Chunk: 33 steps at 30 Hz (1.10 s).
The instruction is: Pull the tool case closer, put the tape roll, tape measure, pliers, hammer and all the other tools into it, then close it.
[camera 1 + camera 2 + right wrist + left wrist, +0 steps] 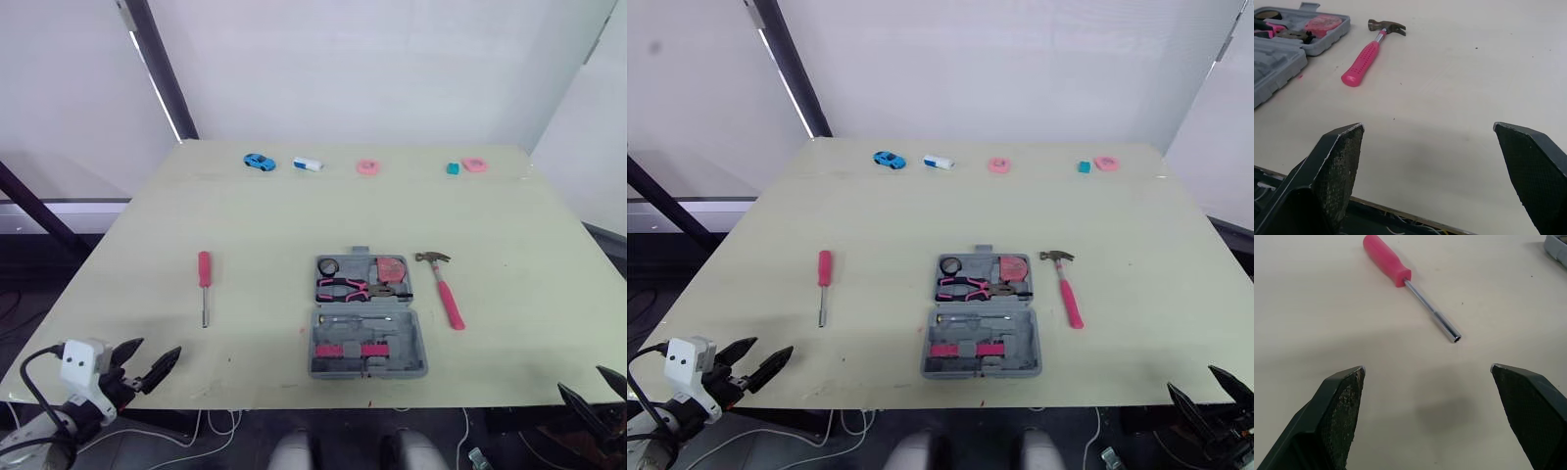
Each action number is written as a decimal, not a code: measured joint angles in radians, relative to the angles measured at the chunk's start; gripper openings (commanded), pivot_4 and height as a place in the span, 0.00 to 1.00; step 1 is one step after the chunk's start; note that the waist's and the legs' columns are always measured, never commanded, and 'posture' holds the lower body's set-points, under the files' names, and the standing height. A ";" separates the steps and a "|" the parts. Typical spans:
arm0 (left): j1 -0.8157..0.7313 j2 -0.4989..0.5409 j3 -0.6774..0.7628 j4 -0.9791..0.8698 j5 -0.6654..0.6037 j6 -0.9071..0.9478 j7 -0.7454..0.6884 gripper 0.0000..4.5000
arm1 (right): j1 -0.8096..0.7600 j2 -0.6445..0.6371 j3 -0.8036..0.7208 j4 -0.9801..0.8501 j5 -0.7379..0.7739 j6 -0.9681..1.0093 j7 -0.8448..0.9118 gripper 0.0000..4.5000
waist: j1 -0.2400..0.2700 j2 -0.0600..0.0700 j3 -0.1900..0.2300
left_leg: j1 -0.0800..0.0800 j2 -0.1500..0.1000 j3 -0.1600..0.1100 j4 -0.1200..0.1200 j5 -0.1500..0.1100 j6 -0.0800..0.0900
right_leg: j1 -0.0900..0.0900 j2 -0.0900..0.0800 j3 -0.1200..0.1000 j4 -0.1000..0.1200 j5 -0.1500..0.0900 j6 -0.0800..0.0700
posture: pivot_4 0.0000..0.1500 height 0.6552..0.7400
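Observation:
The grey tool case (pixel 367 333) lies open near the table's front edge, holding a black tape roll (pixel 327 265), pink-handled pliers (pixel 343 289) and a pink tape measure (pixel 391 267). A pink-handled hammer (pixel 443 289) lies on the table just right of the case. A pink-handled screwdriver (pixel 204 286) lies well to its left. My left gripper (pixel 147 365) is open at the front left corner, short of the screwdriver (pixel 1405 281). My right gripper (pixel 596 392) is open at the front right corner, apart from the hammer (pixel 1369 51).
Along the table's far edge (pixel 353 144) sit a blue toy car (pixel 259 162), a white and blue block (pixel 308 164), a pink ring (pixel 368 167), a teal block (pixel 453 168) and another pink piece (pixel 475 164). Bare tabletop lies between them and the case.

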 measured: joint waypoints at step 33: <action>-0.403 0.111 -0.394 -0.517 -0.173 0.297 -0.186 0.97 | -0.973 0.067 0.523 0.232 -0.375 0.568 -0.583 1.00 | -0.006 0.000 0.002 | -0.003 -0.004 0.003 -0.004 0.001 0.001 | -0.001 0.012 0.001 -0.001 0.004 0.000 | 1.00 1.00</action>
